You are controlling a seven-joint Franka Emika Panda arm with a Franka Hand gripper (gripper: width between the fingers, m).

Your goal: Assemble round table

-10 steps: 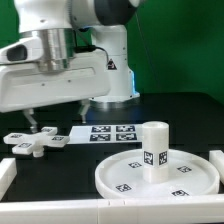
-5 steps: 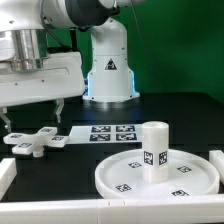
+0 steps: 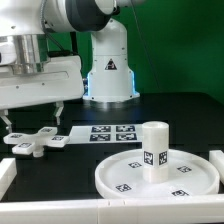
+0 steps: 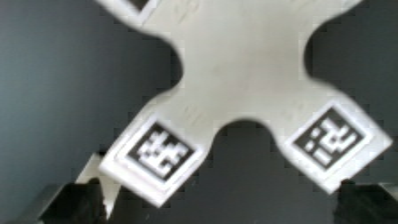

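The cross-shaped foot piece [image 3: 32, 142] lies flat on the black table at the exterior view's left. It fills the wrist view [image 4: 231, 90] and shows two square tags. My gripper [image 3: 32, 116] hangs just above it, open and empty. One finger [image 3: 60, 109] and the other [image 3: 5, 121] stand wide apart, not touching the piece. In the wrist view the gripper [image 4: 228, 205] shows only dark fingertips [image 4: 80, 200] at the corners. The round disc [image 3: 118, 178] lies at the exterior view's right front. The short cylinder leg [image 3: 153, 150] stands upright on it.
The marker board [image 3: 110, 133] lies flat between the foot piece and the disc. White border rails run along the front [image 3: 60, 215], the left front [image 3: 6, 172] and the right [image 3: 217, 160]. The robot base [image 3: 108, 70] stands behind.
My gripper has moved to the exterior view's left, from beside the foot piece to over it. It has barely moved in the last half second. The parts have not moved.
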